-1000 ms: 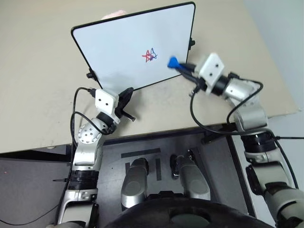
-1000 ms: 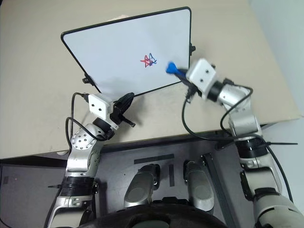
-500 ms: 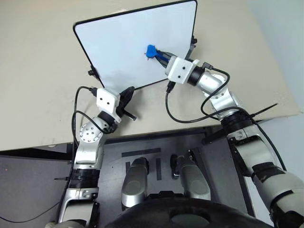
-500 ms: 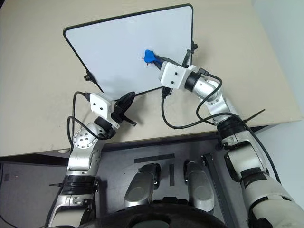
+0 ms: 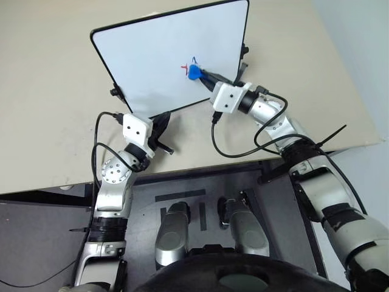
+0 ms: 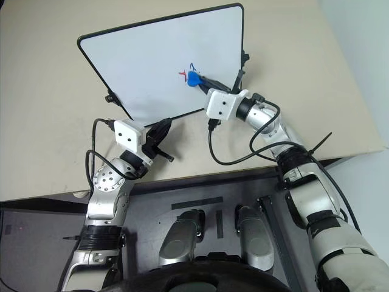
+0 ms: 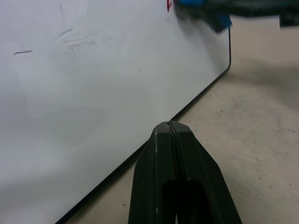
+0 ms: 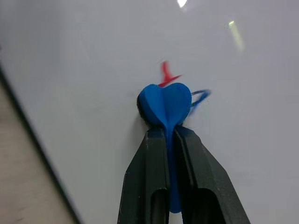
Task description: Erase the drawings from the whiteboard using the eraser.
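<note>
The whiteboard (image 5: 158, 55) stands tilted on the beige table. Near its right side, bits of the red and blue drawings (image 5: 188, 63) show just above the blue eraser (image 5: 194, 73). My right gripper (image 5: 205, 75) is shut on the eraser and presses its rounded end against the board. In the right wrist view, a red stroke and a blue loop of the drawings (image 8: 164, 74) stick out around the eraser (image 8: 166, 105), with the right gripper (image 8: 168, 133) below it. My left gripper (image 7: 170, 127) is shut and empty, at the board's near edge (image 5: 163, 123).
The beige table (image 5: 48, 91) spreads out around the board, and its front edge runs just past my arms. Small black knobs (image 5: 113, 92) stick out from the board's sides. A black cable loops under my right wrist (image 5: 234, 152).
My right gripper swung left with the eraser, from right of the scribble onto it, and its wrist rolled. Only bits of red and blue now show. The left arm kept still.
</note>
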You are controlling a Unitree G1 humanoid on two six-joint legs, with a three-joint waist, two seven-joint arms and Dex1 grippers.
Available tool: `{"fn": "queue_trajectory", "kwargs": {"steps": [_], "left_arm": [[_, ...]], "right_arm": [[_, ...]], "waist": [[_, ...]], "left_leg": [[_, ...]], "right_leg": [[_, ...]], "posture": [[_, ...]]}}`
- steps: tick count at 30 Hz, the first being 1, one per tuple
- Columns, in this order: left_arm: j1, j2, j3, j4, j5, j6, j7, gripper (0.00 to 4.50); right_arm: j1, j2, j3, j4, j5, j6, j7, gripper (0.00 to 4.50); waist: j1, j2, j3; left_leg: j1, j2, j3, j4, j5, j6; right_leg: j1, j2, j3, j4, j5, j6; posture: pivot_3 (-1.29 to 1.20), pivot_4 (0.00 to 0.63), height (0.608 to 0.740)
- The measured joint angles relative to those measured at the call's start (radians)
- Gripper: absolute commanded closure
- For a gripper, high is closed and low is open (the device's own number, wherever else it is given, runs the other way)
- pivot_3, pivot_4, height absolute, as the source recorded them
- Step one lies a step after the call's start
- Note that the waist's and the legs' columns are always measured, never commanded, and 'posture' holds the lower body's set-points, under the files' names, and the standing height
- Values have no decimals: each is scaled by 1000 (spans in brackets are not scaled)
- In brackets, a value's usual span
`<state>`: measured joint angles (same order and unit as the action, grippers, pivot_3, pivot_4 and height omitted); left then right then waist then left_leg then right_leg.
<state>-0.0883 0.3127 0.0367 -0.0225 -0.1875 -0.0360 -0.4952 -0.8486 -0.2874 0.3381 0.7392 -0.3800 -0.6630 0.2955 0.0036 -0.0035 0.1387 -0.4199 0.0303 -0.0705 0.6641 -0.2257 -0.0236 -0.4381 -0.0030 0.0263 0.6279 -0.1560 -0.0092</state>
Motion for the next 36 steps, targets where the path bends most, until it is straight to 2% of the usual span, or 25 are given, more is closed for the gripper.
{"fn": "queue_trajectory", "kwargs": {"steps": [6,19,36], "left_arm": [[-4,0,-1,0,0,-1,0,4500],[-12,0,-1,7,0,-9,0,4500],[-24,0,-2,22,0,-10,-1,4500]], "right_arm": [[-27,-2,-10,3,-8,-14,-54,4413],[8,36,41,117,-29,-40,-12,4413],[-81,43,15,14,-58,-81,-100,4413]], "waist": [[-4,0,0],[-9,0,0],[-8,0,0]], "left_leg": [[0,0,0,-1,0,0],[1,0,0,-1,-1,-1],[-1,0,0,-2,-1,-2]], "right_leg": [[0,0,0,0,0,0],[0,0,0,0,1,-1],[-3,0,1,-1,0,0]], "posture": [[0,150,740],[0,150,740],[0,150,740]]}}
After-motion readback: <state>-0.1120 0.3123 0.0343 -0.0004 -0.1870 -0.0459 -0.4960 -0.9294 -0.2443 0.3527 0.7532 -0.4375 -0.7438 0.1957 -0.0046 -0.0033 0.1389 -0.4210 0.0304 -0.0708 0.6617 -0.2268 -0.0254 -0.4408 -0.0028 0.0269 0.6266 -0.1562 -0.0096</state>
